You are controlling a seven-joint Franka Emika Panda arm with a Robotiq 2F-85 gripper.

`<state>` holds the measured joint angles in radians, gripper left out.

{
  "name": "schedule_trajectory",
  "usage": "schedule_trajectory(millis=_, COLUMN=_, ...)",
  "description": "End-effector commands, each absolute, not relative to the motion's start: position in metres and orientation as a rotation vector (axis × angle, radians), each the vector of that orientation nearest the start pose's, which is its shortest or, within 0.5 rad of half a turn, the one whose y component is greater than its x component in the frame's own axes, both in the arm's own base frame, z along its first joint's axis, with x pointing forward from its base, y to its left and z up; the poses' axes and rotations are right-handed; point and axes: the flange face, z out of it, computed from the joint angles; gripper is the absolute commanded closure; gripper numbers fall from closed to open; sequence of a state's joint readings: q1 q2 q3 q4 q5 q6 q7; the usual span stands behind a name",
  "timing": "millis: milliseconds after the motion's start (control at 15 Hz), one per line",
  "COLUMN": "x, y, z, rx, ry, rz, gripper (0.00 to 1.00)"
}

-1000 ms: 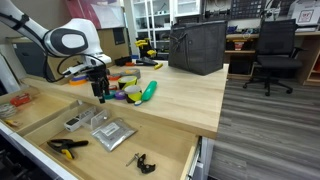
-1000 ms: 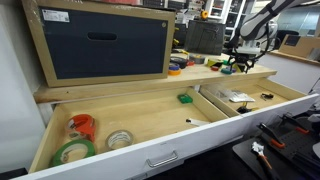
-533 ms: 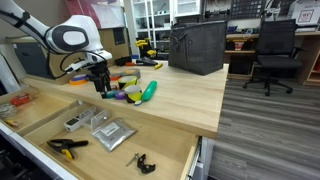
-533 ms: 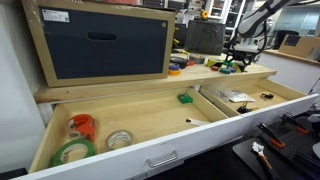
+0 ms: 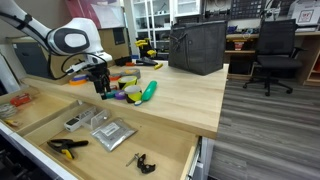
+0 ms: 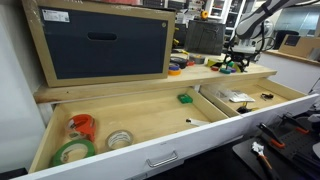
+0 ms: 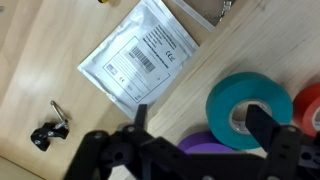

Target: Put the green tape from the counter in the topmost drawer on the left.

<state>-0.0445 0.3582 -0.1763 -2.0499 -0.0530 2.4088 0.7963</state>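
Observation:
The green tape (image 7: 250, 108) is a teal roll lying flat on the wooden counter, next to a purple roll (image 7: 198, 143) and a red roll (image 7: 311, 105). My gripper (image 7: 200, 125) hangs open just above them. One finger (image 7: 262, 128) is over the green roll's hole and the other finger (image 7: 140, 118) is over bare wood beside the purple roll. In both exterior views the gripper (image 5: 100, 88) (image 6: 240, 62) is low over the cluster of rolls (image 5: 125, 93) at the counter's far end. It holds nothing.
The left drawer (image 6: 150, 125) is open and holds another green roll (image 6: 72, 152), an orange item (image 6: 80, 127) and a clear roll (image 6: 120, 139). The drawer under the gripper (image 5: 40, 125) holds a labelled bag (image 7: 145, 55) and a spring clamp (image 5: 67, 146). A black bag (image 5: 196, 46) stands on the counter.
The gripper has shifted slightly over the tape rolls and is still moving slowly. It remains open and the rolls have not moved.

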Motion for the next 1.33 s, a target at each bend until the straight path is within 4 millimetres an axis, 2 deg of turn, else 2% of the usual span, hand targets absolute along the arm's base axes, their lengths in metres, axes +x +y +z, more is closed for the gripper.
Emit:
schedule_trajectory(millis=0, x=0.590, y=-0.128, z=0.253, rx=-2.842, ry=1.558, rz=-0.049, gripper=0.00)
schedule_trajectory(millis=200, x=0.596, y=-0.128, z=0.246, rx=-2.835, ry=1.580, rz=-0.045, gripper=0.00)
schedule_trajectory(millis=267, x=0.598, y=-0.128, z=0.245, rx=-2.834, ry=1.582, rz=-0.046, gripper=0.03)
schedule_trajectory(millis=333, x=0.600, y=-0.128, z=0.245, rx=-2.834, ry=1.586, rz=-0.051, gripper=0.27)
schedule_trajectory(millis=467, x=0.602, y=-0.127, z=0.246, rx=-2.836, ry=1.582, rz=-0.057, gripper=0.29)
schedule_trajectory(millis=1067, x=0.605, y=-0.108, z=0.260, rx=-2.866, ry=1.510, rz=-0.089, gripper=0.96)
schedule_trajectory(millis=1267, x=0.597, y=-0.094, z=0.268, rx=-2.898, ry=1.435, rz=-0.071, gripper=0.93)
